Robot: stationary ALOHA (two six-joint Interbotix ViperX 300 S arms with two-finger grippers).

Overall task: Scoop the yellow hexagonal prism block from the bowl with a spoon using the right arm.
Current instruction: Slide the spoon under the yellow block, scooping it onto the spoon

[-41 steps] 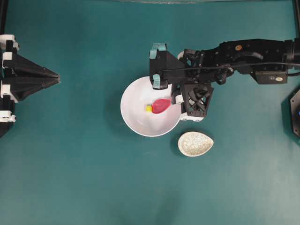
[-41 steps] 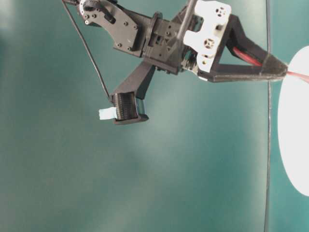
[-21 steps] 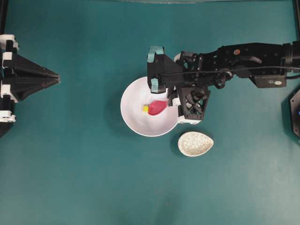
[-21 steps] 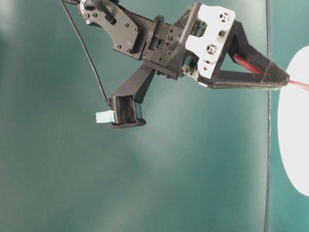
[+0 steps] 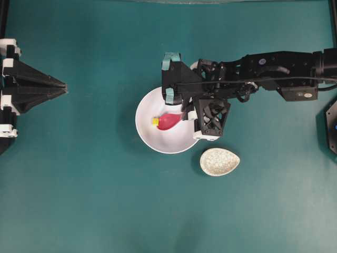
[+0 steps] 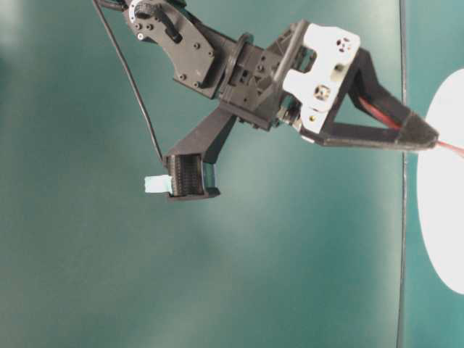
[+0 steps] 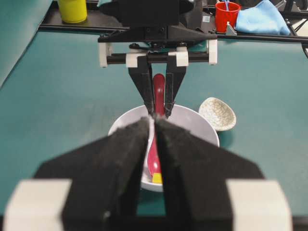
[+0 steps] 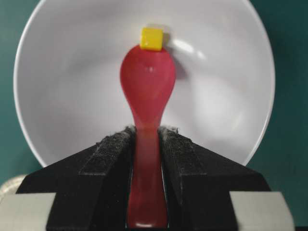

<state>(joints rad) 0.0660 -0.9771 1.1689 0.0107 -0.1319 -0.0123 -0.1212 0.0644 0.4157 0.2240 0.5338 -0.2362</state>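
Note:
The white bowl (image 5: 158, 139) sits mid-table. Inside it the tiny yellow block (image 5: 156, 121) lies against the tip of the pink-red spoon (image 5: 168, 121). In the right wrist view the block (image 8: 151, 38) touches the front rim of the spoon's scoop (image 8: 147, 91), not inside it, on the bowl's floor (image 8: 72, 86). My right gripper (image 8: 146, 131) is shut on the spoon's handle and hangs over the bowl's right rim (image 5: 184, 117). My left gripper (image 5: 64, 87) rests far left, shut and empty, pointing at the bowl (image 7: 197, 127).
A small speckled egg-shaped dish (image 5: 219, 161) lies just right of and below the bowl. A black fixture (image 5: 331, 126) sits at the right edge. Behind the table, the left wrist view shows a yellow cup (image 7: 72, 9), a red cup (image 7: 226, 14) and a blue cloth (image 7: 262, 19).
My right gripper has moved left over the bowl with the spoon. The spoon's tip has pushed the yellow block leftward across the bowl's floor. The left arm has not moved.

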